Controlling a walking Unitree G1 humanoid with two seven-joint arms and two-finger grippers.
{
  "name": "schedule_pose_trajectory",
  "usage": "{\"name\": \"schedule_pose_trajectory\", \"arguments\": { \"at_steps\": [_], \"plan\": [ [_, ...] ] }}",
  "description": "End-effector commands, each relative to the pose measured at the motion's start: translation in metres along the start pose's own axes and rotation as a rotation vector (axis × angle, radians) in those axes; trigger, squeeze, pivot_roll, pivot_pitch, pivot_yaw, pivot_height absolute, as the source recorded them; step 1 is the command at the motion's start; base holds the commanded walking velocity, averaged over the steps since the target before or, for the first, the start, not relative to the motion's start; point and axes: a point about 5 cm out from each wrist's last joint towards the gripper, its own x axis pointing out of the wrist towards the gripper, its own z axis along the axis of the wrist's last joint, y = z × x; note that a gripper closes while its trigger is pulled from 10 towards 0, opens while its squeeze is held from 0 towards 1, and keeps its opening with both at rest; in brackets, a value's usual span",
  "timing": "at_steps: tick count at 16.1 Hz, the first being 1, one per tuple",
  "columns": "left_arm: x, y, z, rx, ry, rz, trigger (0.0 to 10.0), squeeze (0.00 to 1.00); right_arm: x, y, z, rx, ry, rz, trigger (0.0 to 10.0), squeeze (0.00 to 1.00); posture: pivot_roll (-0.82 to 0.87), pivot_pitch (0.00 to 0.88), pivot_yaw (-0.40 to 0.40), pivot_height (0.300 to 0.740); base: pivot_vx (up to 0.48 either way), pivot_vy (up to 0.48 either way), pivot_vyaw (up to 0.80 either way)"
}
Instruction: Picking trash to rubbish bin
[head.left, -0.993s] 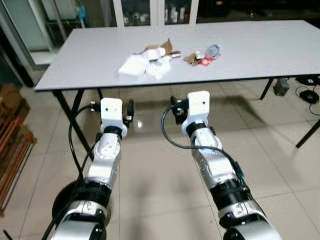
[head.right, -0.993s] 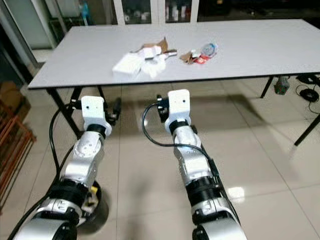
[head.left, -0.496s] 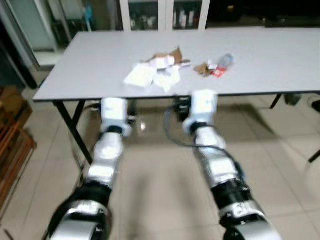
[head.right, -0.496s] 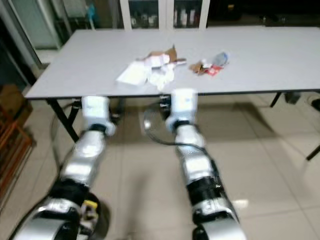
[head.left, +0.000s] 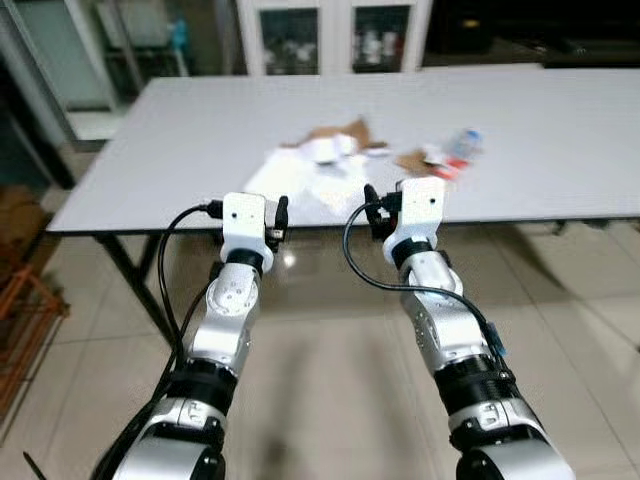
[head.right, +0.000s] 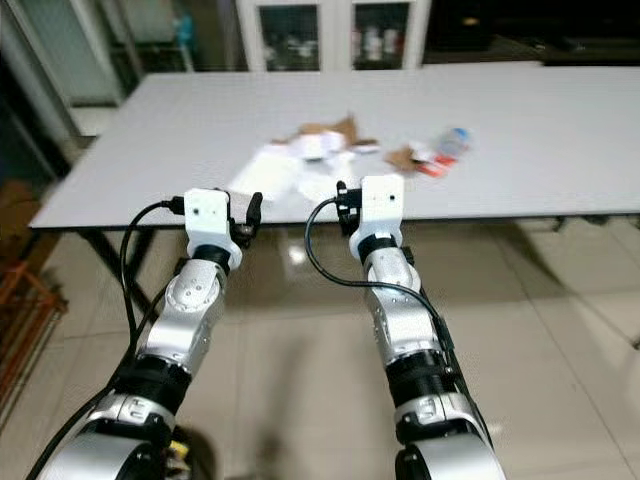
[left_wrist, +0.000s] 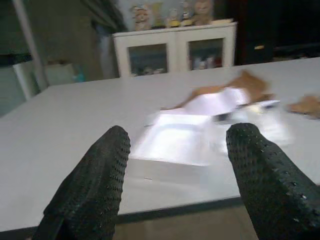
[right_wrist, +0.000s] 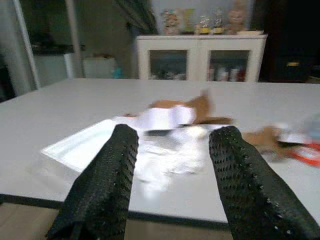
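Trash spread across a grey surface (head.left: 180, 130), seen from just before its near edge. Flat white packet (head.left: 285, 170) at centre, crumpled white paper (right_wrist: 165, 160) beside it at 3 o'clock, torn brown cardboard (head.left: 340, 135) behind at 12 o'clock, red wrapper (head.left: 450, 170) and small plastic bottle (head.left: 466, 140) further toward 3 o'clock. Left gripper (left_wrist: 175, 170) and right gripper (right_wrist: 172, 165) raised at the surface's edge, both spread wide, holding nothing, short of the trash. White glass-fronted cabinet (head.left: 335, 35) beyond at 12 o'clock.
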Motion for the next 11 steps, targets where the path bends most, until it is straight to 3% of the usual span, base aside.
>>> {"name": "schedule_pose_trajectory", "arguments": {
  "at_steps": [1, 6, 10, 11],
  "plan": [
    [0.0017, 0.0043, 0.0027, 0.008, -0.006, 0.009, 10.0, 0.0, 0.0024, 0.0064, 0.0051, -0.005, -0.013, 0.024, 10.0, 0.0, 0.02, 0.007, 0.034, 0.74, 0.48, 0.0, 0.0],
    [0.0015, 0.0044, 0.0013, 0.015, 0.002, 0.006, 10.0, 0.0, 0.0028, 0.0067, 0.0055, 0.023, -0.013, 0.023, 10.0, 0.0, 0.02, 0.01, 0.035, 0.74, 0.48, 0.0, 0.0],
    [0.0015, 0.004, 0.0011, 0.016, 0.004, 0.003, 10.0, 0.0, 0.003, 0.0068, 0.0058, 0.022, -0.015, 0.023, 10.0, 0.0, 0.02, 0.01, 0.035, 0.74, 0.48, 0.0, -0.73],
    [0.0014, 0.0038, 0.001, 0.016, 0.004, 0.001, 10.0, 0.0, 0.0029, 0.0062, 0.0053, 0.015, -0.013, 0.018, 10.0, 0.0, 0.03, 0.009, 0.034, 0.74, 0.48, 0.0, 0.0]
  ]
}}
